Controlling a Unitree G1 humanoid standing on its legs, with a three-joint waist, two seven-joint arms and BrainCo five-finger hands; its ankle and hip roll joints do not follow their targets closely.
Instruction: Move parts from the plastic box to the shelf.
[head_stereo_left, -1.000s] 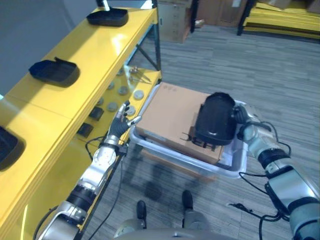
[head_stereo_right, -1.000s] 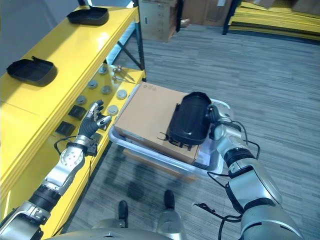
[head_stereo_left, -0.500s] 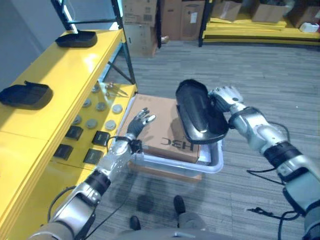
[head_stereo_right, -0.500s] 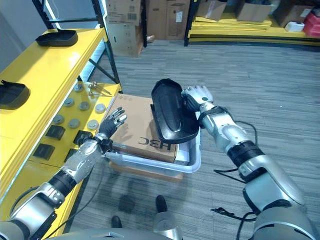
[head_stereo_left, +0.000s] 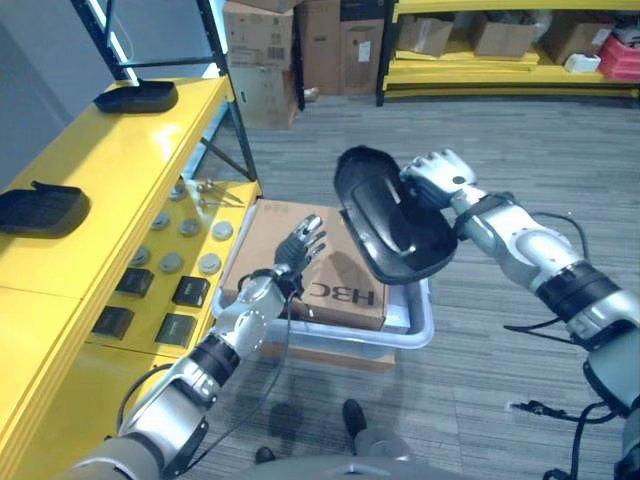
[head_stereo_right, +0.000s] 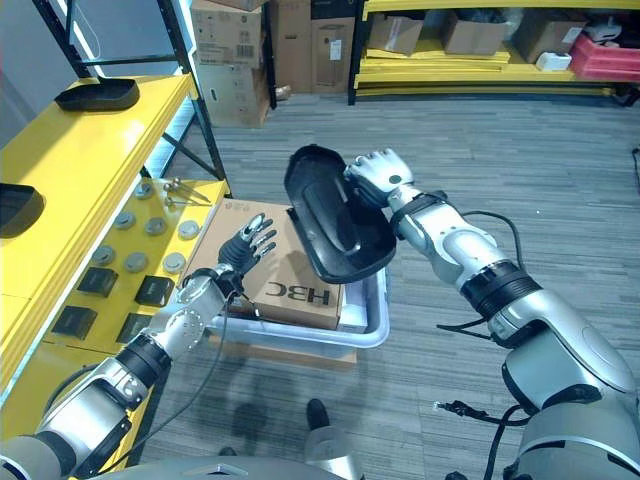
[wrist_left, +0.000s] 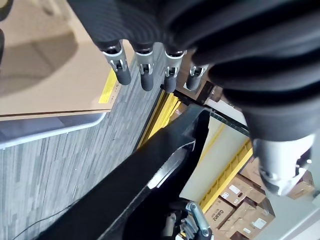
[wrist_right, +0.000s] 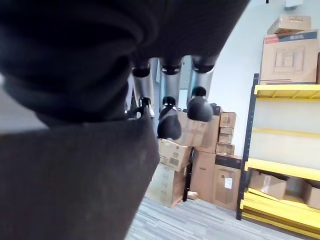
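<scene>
glossy black part (head_stereo_left: 390, 215) in the centre, bright yellow shelf (head_stereo_left: 120, 170) at left, plain brown cardboard box (head_stereo_left: 310, 265), pale grey plastic box (head_stereo_left: 418, 330), grey striped carpet (head_stereo_left: 500, 150) at upper right

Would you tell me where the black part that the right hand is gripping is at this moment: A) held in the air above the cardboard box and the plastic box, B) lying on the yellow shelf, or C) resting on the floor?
A: the right hand holds the black part tilted in the air, above the cardboard box and the plastic box.

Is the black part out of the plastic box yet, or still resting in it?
Out. The right hand holds the black part tilted in the air above the plastic box.
</scene>
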